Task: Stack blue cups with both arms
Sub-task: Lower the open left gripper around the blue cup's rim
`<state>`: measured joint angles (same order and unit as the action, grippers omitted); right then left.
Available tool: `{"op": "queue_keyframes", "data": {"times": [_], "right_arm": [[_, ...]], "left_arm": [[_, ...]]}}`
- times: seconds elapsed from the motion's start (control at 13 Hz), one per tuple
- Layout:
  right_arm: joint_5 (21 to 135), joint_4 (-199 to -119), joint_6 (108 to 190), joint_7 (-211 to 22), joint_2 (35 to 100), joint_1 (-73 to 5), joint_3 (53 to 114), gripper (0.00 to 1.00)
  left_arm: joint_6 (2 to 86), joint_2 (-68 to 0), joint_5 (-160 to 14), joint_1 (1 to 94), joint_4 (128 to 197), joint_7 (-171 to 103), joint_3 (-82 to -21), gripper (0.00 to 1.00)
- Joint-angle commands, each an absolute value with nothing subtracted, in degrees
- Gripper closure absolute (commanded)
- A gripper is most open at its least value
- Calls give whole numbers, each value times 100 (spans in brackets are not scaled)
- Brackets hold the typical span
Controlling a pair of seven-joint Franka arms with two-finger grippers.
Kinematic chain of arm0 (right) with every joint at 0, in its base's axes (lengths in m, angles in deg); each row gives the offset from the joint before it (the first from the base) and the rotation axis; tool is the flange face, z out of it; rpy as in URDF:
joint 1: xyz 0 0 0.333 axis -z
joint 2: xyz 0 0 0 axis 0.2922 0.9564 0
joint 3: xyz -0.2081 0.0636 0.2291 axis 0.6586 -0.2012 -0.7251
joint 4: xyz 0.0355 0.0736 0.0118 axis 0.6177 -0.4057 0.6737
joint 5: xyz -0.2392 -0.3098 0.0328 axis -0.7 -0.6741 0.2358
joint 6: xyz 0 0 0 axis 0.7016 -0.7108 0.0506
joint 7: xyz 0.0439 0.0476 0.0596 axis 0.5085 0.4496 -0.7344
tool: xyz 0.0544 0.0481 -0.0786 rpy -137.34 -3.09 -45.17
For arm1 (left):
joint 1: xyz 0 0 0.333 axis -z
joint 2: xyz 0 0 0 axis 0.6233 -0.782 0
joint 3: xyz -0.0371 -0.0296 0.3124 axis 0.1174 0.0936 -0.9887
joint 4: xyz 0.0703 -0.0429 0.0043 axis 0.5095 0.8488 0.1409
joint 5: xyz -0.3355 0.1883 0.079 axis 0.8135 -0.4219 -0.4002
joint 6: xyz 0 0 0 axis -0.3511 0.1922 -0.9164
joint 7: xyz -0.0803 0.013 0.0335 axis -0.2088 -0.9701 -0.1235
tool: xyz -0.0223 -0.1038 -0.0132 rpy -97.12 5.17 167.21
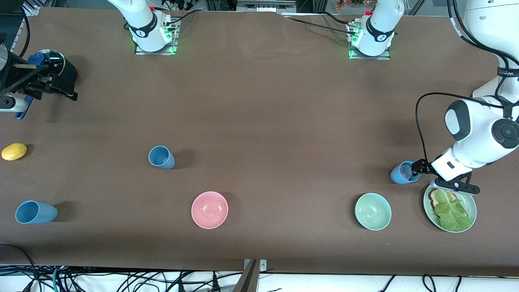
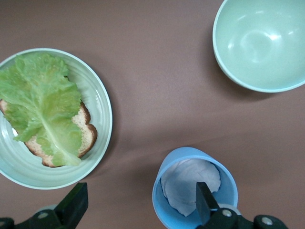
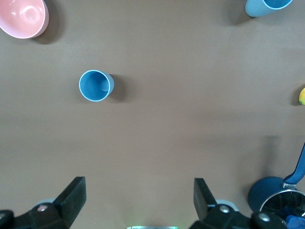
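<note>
At the left arm's end of the desk, my left hand (image 1: 419, 168) hangs low with its jaws spread wide; one finger (image 2: 205, 202) hovers above the mouth of the nearest blue cup (image 1: 402, 172), the other finger (image 2: 71, 207) stands outside, toward the plate of bread and lettuce (image 2: 97, 90). Nothing is gripped yet. This cup stands just beside the plate, with the green bowl (image 1: 373, 211) nearer the front camera.

My right hand (image 1: 50, 87) waits, equally open and empty, over the right arm's end of the desk, by the dark-blue saucepan (image 1: 56, 65). A second blue cup (image 1: 161, 157) stands upright mid-desk; a third blue cup (image 1: 35, 212) sits nearer the front camera, close to the lemon (image 1: 14, 151). The pink bowl (image 1: 209, 209) lies between the two ends.

I judge the step in hand to be the first grasp: the left hand must close on the cup wall, then lift clear of the plate.

The third cup stands upright. Something pale shows in the nearest cup; I cannot identify it.
</note>
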<state>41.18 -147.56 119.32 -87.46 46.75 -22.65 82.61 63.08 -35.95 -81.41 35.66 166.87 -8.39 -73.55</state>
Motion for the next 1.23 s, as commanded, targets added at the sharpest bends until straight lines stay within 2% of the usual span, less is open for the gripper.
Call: {"op": "queue_keyframes", "data": {"times": [0.0, 0.15, 1.15], "right_arm": [[4082, -14866, 11954, -8673, 4537, -2279, 8259, 0], [4082, -14866, 11954, -8682, 4537, -2279, 8259, 0], [4082, -14866, 11954, -8673, 4537, -2279, 8259, 0]], "left_arm": [[6469, -3333, -8141, 3653, 17046, -711, -7449, 0], [6679, -3325, -8132, 3653, 17213, -711, -7449, 0], [6970, -3729, -7578, 3592, 17213, -834, -7449, 0]]}}
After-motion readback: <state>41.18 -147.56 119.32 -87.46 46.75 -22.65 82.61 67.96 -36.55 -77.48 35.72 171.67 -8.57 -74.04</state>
